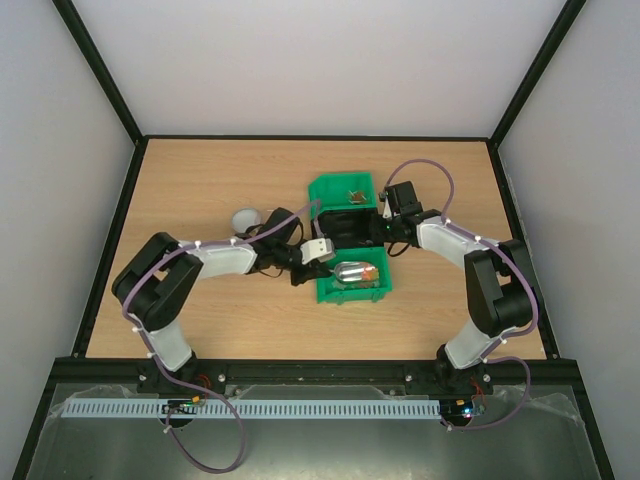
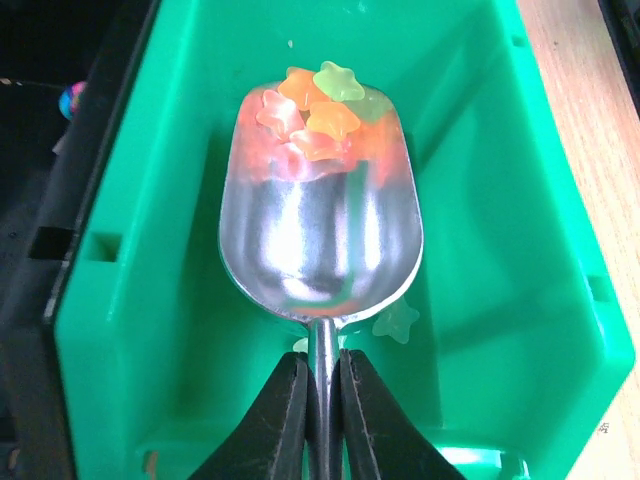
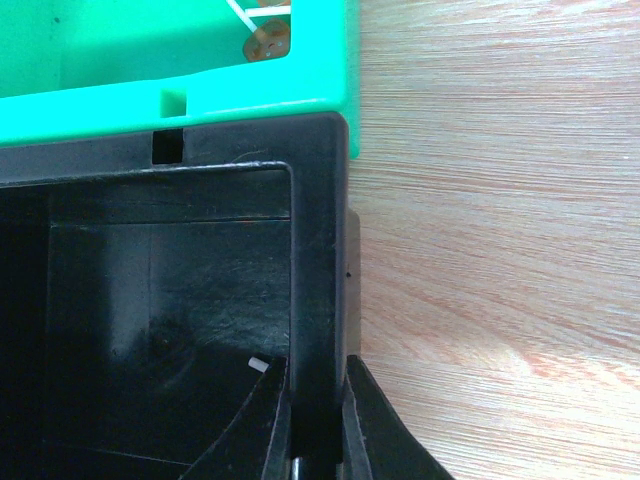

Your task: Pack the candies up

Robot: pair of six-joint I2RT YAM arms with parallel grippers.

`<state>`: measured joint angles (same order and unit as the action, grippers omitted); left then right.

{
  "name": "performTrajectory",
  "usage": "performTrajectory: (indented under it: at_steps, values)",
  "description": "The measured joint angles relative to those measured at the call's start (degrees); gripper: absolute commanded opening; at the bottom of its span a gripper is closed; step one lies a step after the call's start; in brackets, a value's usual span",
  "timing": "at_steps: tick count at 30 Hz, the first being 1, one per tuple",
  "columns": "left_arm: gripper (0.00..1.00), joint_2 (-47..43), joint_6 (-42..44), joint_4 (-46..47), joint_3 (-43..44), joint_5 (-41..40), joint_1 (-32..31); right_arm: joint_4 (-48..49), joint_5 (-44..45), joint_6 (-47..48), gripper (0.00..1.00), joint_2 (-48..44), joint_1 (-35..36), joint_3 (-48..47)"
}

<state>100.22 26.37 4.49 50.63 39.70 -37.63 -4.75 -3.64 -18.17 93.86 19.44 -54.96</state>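
Note:
My left gripper (image 2: 322,365) is shut on the handle of a metal scoop (image 2: 320,240) and holds it over the near green bin (image 2: 500,250). Several star-shaped candies (image 2: 315,110), orange, pink and green, lie at the scoop's far end. A pale star candy (image 2: 397,322) lies on the bin floor under the scoop. In the top view the left gripper (image 1: 318,250) and scoop (image 1: 352,272) are at the near green bin (image 1: 383,291). My right gripper (image 3: 318,375) is shut on the right wall of the black bin (image 3: 318,250), which is also in the top view (image 1: 345,225).
A second green bin (image 1: 322,190) stands behind the black bin, touching it, with a few brown pieces (image 3: 268,40) inside. A small white bit (image 3: 259,365) lies in the black bin. A white round object (image 1: 245,218) sits on the table left of the bins, behind the left arm.

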Motion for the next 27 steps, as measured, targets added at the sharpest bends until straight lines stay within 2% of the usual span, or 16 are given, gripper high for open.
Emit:
performTrajectory:
  at_steps: [16, 22, 27]
  values:
    - [0.02, -8.0, -4.3, 3.4, -4.1, 2.7, 3.6, -0.1, -1.6, 2.6, 0.01, 0.0, -1.6, 0.1]
    - [0.02, -14.1, -2.5, -0.1, -6.0, 3.0, 6.4, -0.6, -1.9, 3.1, 0.01, 0.0, -2.3, -0.2]
    - [0.02, -19.1, -1.9, -5.4, -6.8, 4.2, 11.5, -1.3, -1.9, 3.9, 0.01, 0.0, -2.7, -0.5]
